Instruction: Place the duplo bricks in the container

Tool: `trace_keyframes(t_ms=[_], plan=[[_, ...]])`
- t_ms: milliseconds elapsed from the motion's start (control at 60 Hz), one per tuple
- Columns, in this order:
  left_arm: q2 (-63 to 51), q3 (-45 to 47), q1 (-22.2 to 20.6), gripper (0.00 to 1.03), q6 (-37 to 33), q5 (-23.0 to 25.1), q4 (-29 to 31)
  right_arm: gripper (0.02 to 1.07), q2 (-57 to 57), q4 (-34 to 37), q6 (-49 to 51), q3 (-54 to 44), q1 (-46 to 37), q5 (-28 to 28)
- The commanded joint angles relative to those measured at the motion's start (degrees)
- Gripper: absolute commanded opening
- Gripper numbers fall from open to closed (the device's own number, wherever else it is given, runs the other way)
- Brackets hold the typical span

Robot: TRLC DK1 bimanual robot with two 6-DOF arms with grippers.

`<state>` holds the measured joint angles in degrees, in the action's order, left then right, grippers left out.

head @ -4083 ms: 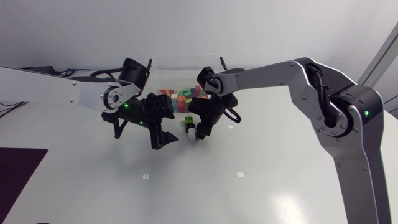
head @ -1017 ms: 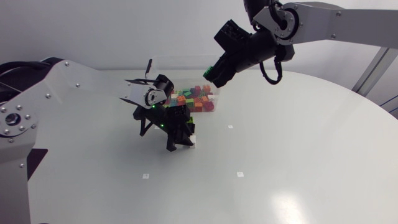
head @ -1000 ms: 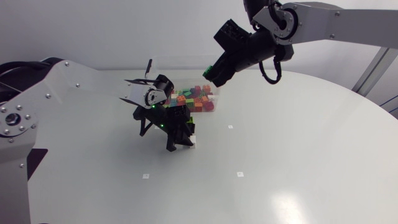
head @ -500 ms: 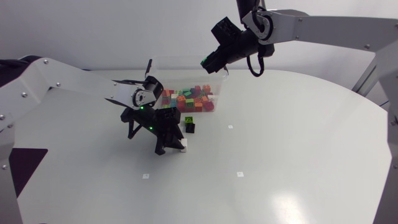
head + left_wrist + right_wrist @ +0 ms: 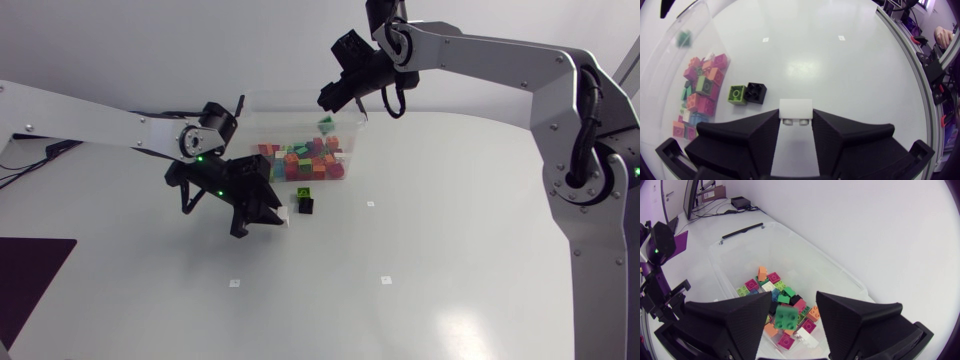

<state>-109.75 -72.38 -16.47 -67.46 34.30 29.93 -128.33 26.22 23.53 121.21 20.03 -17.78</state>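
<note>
Where the head view looks down, the left gripper [image 5: 262, 212] hangs low over the table [image 5: 450, 260], fingers drawn narrow onto a white brick [image 5: 284, 212], near the clear container [image 5: 275, 118] but not at it. The right gripper [image 5: 335, 98] sits high above the container's far rim. A green brick [image 5: 326, 124] is under it, apparently loose in the air over the pile of bricks [image 5: 305, 160]. Judged: held that high so the drop lands inside the walls. A black brick [image 5: 307, 205] and a lime brick [image 5: 303, 192] lie on the table between the white brick and the container.

Left wrist view: white brick [image 5: 796, 109] pinched at the fingertips, one finger on each side, carried out front, likely so it can clear the wall. Lime brick [image 5: 737, 94] and black brick [image 5: 755, 92] touch each other ahead, just beside the container wall. They lie off to one side, probably no obstacle.

Right wrist view: fingers wide apart, green brick [image 5: 786, 317] in the gap, touching neither. The container is open below, with nothing covering it. Two bricks on the table not yet collected.
</note>
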Motion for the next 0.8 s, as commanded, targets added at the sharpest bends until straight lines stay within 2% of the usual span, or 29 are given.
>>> trace_keyframes(t_ms=[0, 150, 367, 633, 783], plan=[[3.41, -0.92, 1.35, 0.28, 0.58, 1.82, 0.48, 0.89, -0.95, 1.12, -1.03, 1.66, -0.08, 0.11], [5.60, -4.79, 2.85, 0.28, 3.92, 4.28, 0.48, 0.89, 2.65, 0.85, -0.85, -1.15, -0.17, 0.03], [5.96, -11.82, 4.60, 0.28, 9.63, 7.44, -0.49, 0.89, 11.97, -2.84, -0.33, -13.10, 0.27, 0.03], [1.91, -17.97, 5.75, 0.28, 24.13, 7.62, -14.99, 0.89, 22.25, -6.35, 1.96, -29.19, 0.71, 0.11], [-4.15, -25.44, 6.27, 0.28, 30.64, 4.54, -18.86, 0.89, 26.38, -8.11, 3.89, -38.33, 0.45, 0.11]])
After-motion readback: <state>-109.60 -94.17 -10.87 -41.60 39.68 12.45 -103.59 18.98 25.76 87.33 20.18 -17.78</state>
